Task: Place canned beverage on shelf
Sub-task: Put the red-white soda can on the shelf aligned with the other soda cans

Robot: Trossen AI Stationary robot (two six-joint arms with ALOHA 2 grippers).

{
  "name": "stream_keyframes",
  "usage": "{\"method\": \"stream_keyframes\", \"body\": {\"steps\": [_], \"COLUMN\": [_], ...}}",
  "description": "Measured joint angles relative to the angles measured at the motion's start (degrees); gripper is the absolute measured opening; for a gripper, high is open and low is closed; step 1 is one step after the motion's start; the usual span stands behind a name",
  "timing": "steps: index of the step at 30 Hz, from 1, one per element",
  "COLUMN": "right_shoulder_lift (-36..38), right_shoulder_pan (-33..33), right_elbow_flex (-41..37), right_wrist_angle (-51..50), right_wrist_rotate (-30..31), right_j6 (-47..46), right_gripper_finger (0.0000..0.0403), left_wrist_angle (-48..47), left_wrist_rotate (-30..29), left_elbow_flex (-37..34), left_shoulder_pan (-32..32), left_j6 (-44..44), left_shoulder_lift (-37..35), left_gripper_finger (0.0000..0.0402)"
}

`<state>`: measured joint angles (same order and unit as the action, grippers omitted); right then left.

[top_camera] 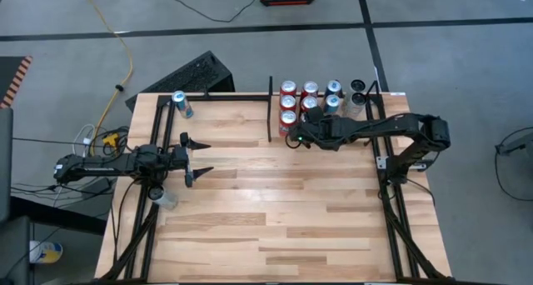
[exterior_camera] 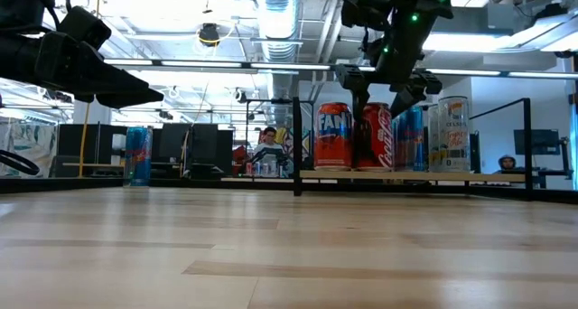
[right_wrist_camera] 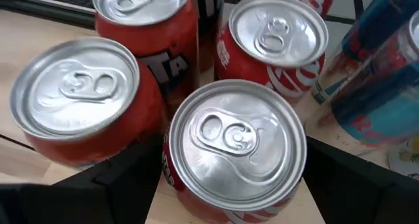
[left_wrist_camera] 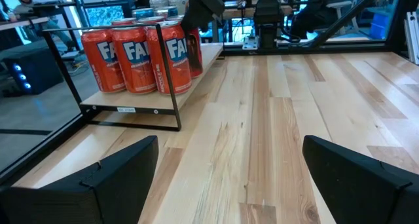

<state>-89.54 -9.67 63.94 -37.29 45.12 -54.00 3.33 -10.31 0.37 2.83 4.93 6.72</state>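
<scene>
Shelf (top_camera: 329, 92): light wood bay at the far right of the table (top_camera: 275, 210), bounded on its left by a thin black divider bar (top_camera: 270, 110). It is carrying a cluster of cans.

Red cans: three are standing in a column just right of the divider, the nearest being the front red can (top_camera: 288, 121); in the left wrist view their orange-red sides are facing the camera (left_wrist_camera: 137, 57). A further red can (exterior_camera: 376, 135) is showing beside them in the low view. Blue and silver cans (top_camera: 333, 93) and dark-topped items are standing farther right on the shelf.

Right gripper (top_camera: 293, 137): reaching in from the right and hanging over the near-left corner of the shelf. In its wrist view the fingers are standing wide apart on either side of one upright red can (right_wrist_camera: 234, 152), clear of its sides, holding nothing.

Left gripper (top_camera: 202, 158): waiting over the left part of the table, well apart from the shelf, fingers spread wide and empty.

Blue can (top_camera: 181, 104): standing alone at the far-left edge of the table.
</scene>
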Motion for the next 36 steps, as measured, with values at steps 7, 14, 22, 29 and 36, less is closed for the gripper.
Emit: {"method": "stream_keyframes", "body": {"steps": [7, 14, 22, 29, 36], "right_shoulder_lift": [0.02, 0.02, 0.02, 0.02, 0.02], "right_shoulder_pan": [-0.88, -0.69, 5.18, 6.09, 5.26], "right_elbow_flex": [2.84, 9.54, 15.68, 12.55, 9.85], "right_wrist_angle": [-0.6, -6.57, -8.96, -8.98, -8.97], "right_wrist_rotate": [0.29, 3.66, -1.55, -7.78, -7.74], "right_j6": [2.13, 5.6, 8.88, 8.0, 7.36], "right_gripper_finger": [0.0367, 0.0368, 0.034, 0.0179, 0.0018], "left_wrist_angle": [0.0, -0.01, -0.02, 0.0, -0.02], "left_wrist_rotate": [0.0, 0.0, 0.0, 0.0, 0.0], "left_elbow_flex": [-0.01, 0.01, -0.01, 0.01, -0.01], "left_shoulder_pan": [0.0, 0.0, 0.0, 0.0, 0.0], "left_j6": [0.0, 0.0, 0.0, 0.0, 0.0], "left_shoulder_lift": [0.0, 0.0, 0.0, -0.01, -0.02], "left_gripper_finger": [0.0366, 0.0366, 0.0366, 0.0366, 0.0366]}}
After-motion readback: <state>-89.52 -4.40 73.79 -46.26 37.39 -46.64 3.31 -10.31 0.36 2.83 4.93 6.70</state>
